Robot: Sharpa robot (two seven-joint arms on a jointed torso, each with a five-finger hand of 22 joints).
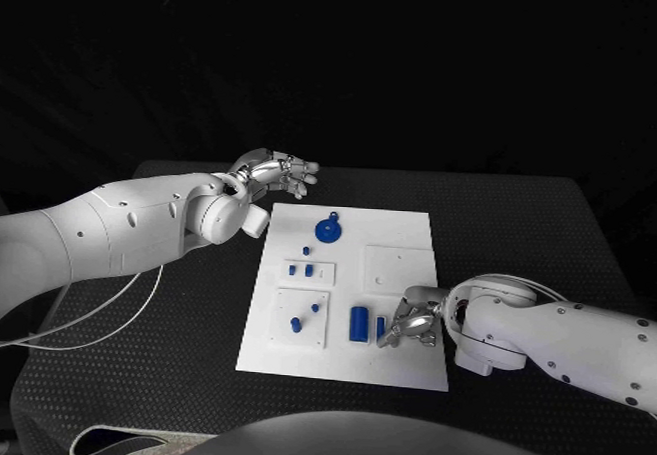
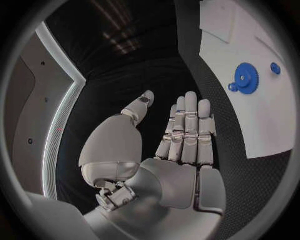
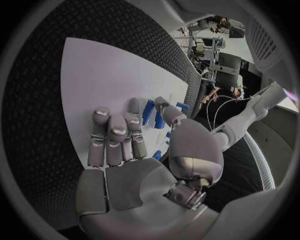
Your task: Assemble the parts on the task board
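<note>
The white task board (image 1: 400, 240) lies in the middle of the black table. On it sit a blue gear (image 1: 328, 229), several small blue parts (image 1: 310, 270) in raised white blocks, and two blue pegs (image 1: 360, 323) lying side by side. My right hand (image 1: 412, 320) hovers over the board's near right part. In the right wrist view its fingers (image 3: 119, 135) are curled over the board, and the thumb is above a blue peg (image 3: 159, 119), not touching it. My left hand (image 1: 277, 171) hovers beyond the board's far left corner, fingers (image 2: 187, 125) straight, holding nothing.
A raised square plate (image 1: 401, 267) sits on the board's right half. White cables (image 1: 109, 310) trail across the table on the left. The left wrist view shows the blue gear (image 2: 245, 78) and a small blue part (image 2: 275, 68) on the board (image 2: 262, 125).
</note>
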